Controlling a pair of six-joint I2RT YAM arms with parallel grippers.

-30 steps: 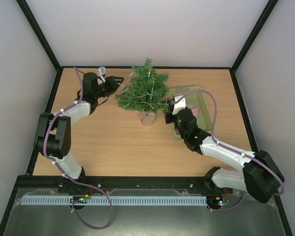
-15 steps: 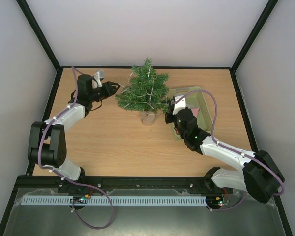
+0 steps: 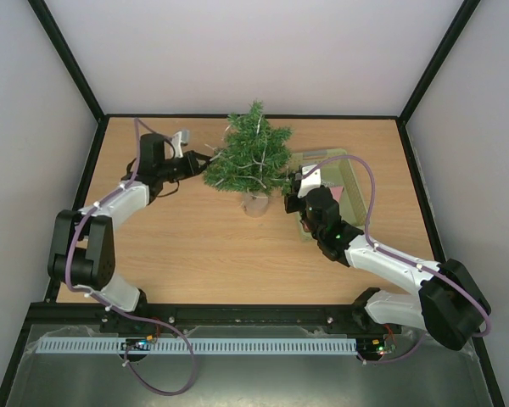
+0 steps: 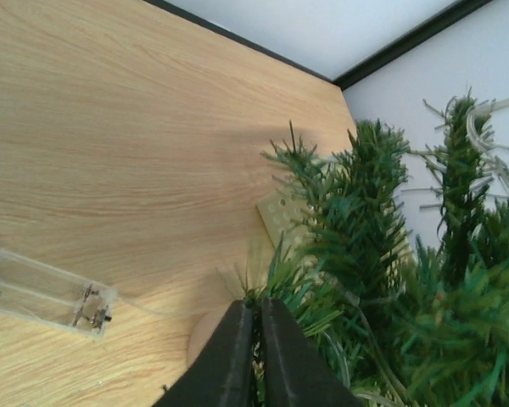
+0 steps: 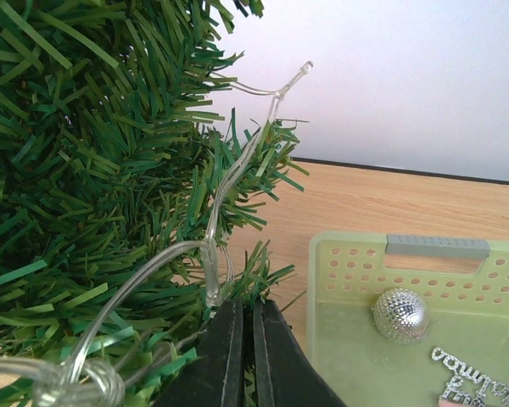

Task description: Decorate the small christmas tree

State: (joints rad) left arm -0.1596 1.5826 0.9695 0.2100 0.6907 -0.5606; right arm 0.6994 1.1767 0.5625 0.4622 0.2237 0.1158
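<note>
Black and pressed tight together, the right arm's fingers [image 5: 225, 352] sit low on the right side of the small christmas tree [image 3: 253, 157], just under the clear light wire [image 5: 237, 170]. On the tree's left side, the left arm's fingers [image 4: 229, 356] are squeezed close in the needles; I cannot tell if they pinch anything. The tree stands toward the back of the bench [image 3: 195, 246], so I think it is best to pull the wire softly and hook it over branch tips without tipping the tree.
</note>
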